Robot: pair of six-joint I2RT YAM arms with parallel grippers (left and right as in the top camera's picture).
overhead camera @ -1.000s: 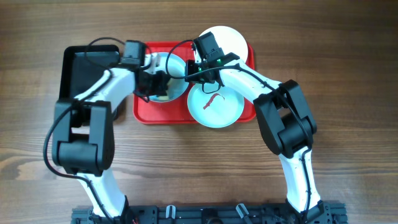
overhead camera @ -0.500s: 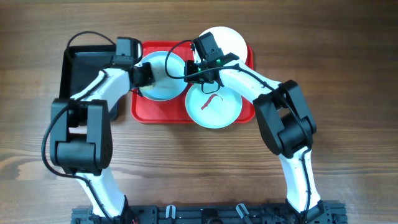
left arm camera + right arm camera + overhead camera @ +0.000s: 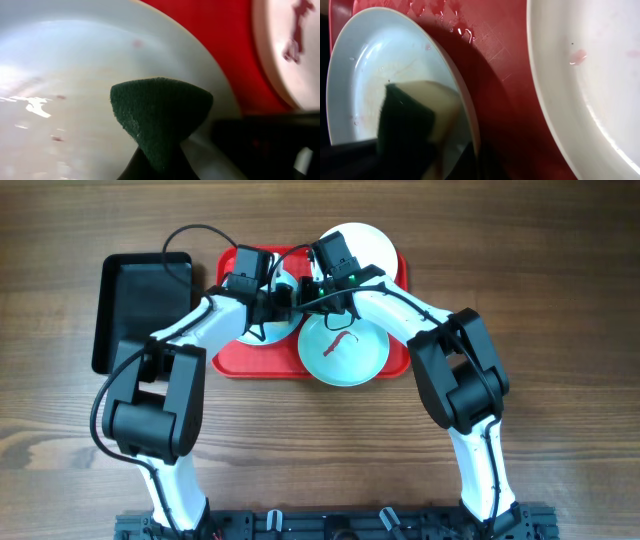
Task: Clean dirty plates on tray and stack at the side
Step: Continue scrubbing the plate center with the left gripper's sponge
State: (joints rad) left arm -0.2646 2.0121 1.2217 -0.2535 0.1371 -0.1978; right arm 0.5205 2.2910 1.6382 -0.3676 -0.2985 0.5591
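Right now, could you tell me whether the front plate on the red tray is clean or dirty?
Dirty: the front plate has a dark red smear across its middle, seen from overhead.

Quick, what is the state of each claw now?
Left claw: closed on the dark green and yellow rectangular sponge.
Right claw: closed, apparently pinching the rim of the pale blue round plate.

Three plates: a red-smeared plate (image 3: 345, 352) near, a white plate (image 3: 368, 242) far right, a pale blue plate (image 3: 365, 75) at the left (largely covered from overhead). Two trays: a red tray (image 3: 228, 362) and a black tray (image 3: 135, 310). One sponge (image 3: 160, 115). Two robot arms: left arm (image 3: 160, 395), right arm (image 3: 460, 380).
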